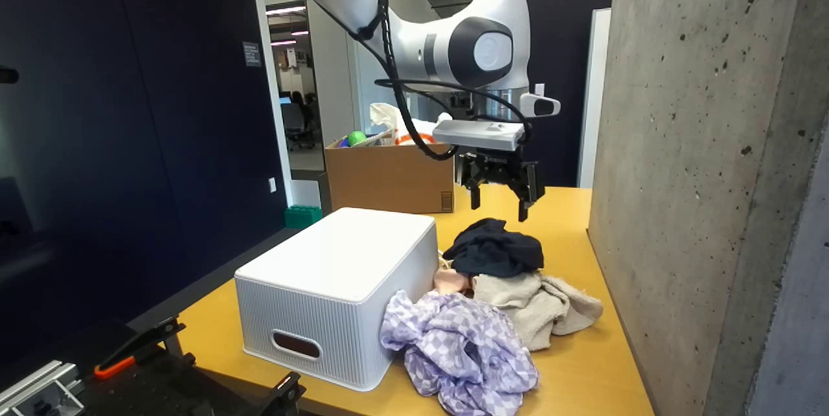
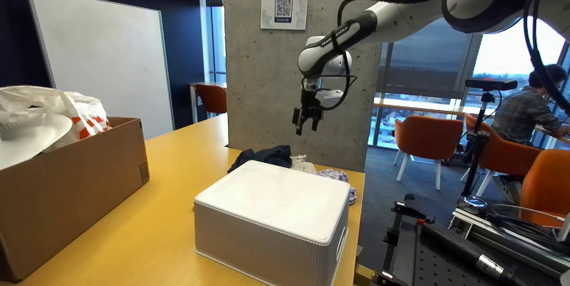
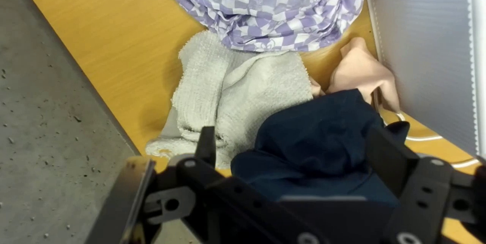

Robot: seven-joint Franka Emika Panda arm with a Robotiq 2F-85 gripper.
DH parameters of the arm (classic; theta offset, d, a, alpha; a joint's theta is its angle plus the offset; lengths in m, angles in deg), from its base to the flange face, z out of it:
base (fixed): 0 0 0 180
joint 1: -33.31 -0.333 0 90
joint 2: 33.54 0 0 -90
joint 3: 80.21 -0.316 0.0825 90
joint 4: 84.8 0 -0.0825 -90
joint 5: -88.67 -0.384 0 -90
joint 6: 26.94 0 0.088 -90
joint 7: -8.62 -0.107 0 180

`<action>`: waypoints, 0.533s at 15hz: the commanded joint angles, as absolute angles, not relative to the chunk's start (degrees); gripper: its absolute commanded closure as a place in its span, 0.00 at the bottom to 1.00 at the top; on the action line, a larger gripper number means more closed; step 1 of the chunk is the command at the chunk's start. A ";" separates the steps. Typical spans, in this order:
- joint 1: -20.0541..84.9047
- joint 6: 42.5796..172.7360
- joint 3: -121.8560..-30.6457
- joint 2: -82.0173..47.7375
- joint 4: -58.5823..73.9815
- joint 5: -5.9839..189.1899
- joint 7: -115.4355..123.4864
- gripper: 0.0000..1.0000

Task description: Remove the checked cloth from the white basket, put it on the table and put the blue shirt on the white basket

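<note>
Tool (image 1: 499,208) on "FRANKA EMIKA" arm (image 2: 403,18), abv navy cloth (image 1: 495,249)

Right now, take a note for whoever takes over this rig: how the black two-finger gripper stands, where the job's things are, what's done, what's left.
Black two-finger gripper: open and empty, above the crumpled dark navy cloth, likely the blue shirt.
That cloth lies partly over the textured beige towel.
Purple-and-white checked cloth: on the yellow table, beside the ribbed white basket.
Basket: solid flat face up; lid or base, I can't tell.
Done: checked cloth out on the table.
Left: pick up the navy cloth and put it on the basket.
</note>
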State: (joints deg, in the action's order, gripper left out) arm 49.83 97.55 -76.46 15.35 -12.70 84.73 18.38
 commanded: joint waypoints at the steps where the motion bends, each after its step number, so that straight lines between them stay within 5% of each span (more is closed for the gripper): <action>1: 49.33 90.45 -76.52 24.17 -25.55 86.64 20.44 0.00; 8: 47.81 89.34 -76.66 37.56 -44.01 87.43 18.85 0.00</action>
State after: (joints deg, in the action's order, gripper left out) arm 48.21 92.02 -76.45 30.85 -32.66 87.41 19.61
